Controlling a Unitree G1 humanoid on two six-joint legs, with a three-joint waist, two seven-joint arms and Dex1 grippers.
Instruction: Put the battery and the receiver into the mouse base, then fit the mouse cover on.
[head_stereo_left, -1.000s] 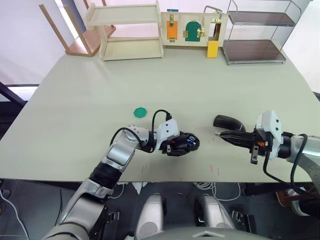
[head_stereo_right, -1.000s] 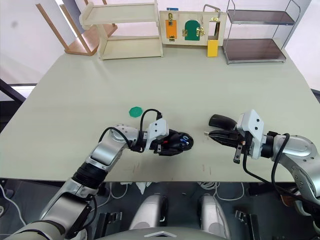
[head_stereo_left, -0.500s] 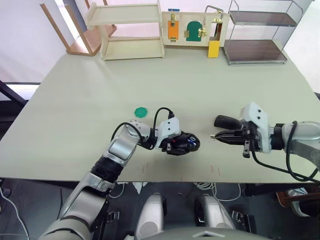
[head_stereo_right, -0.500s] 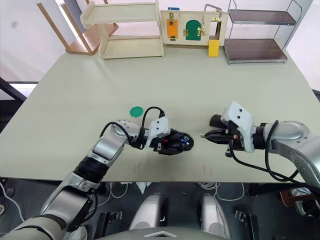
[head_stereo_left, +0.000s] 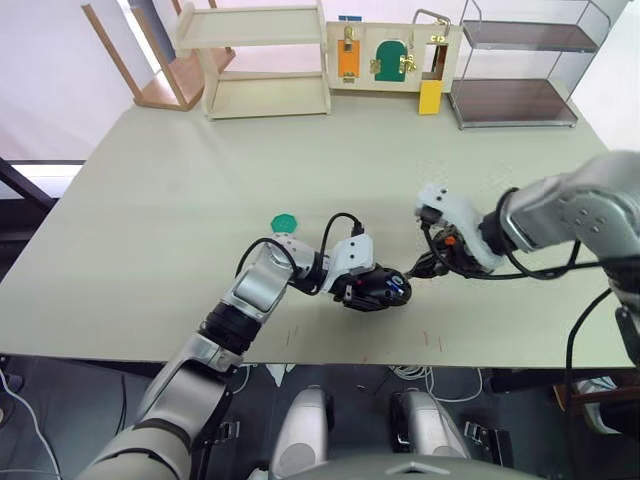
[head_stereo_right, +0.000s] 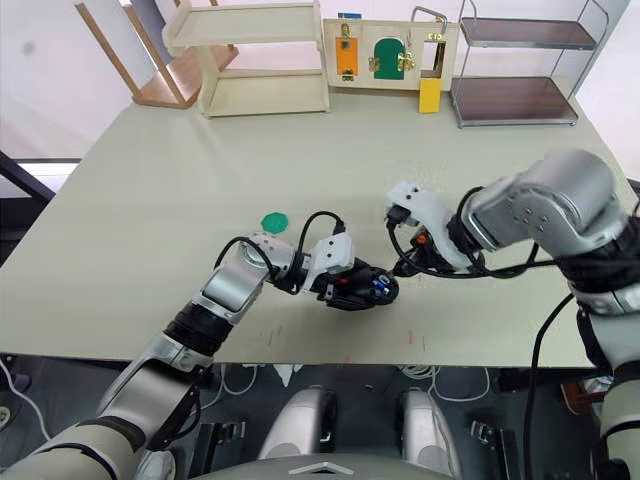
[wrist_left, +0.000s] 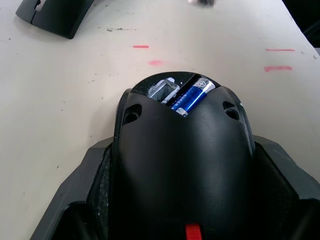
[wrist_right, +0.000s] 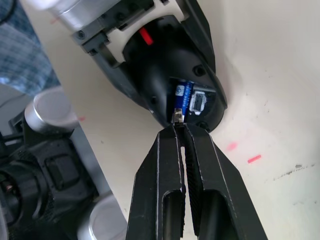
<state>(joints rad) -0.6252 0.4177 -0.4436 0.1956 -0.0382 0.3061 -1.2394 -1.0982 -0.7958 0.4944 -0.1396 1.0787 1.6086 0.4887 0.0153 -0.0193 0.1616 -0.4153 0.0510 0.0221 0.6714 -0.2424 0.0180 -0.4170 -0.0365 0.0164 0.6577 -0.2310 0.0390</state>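
While the left gripper (head_stereo_left: 372, 290) clamps the mouse base (wrist_left: 182, 165) from both sides near the table's (head_stereo_left: 180, 200) front edge, the battery (wrist_left: 191, 97) already lies in its slot at the base's open end, so that part of the job looks done. Beside it sits a pale, metal-framed recess (wrist_left: 163, 90); I cannot tell whether anything is seated there. The right gripper (wrist_right: 177, 122) has its fingers pressed almost together on a small metallic piece, apparently the receiver (wrist_right: 177, 116), whose tip is at the rim of the base just beside the battery. So the receiver step seems under way, not finished. The mouse cover (wrist_left: 52, 16) rests on the table, apart from the base and not held; fitting it is still to come. A flat green piece (head_stereo_left: 284, 222) lies farther back toward the table's middle, uninvolved.
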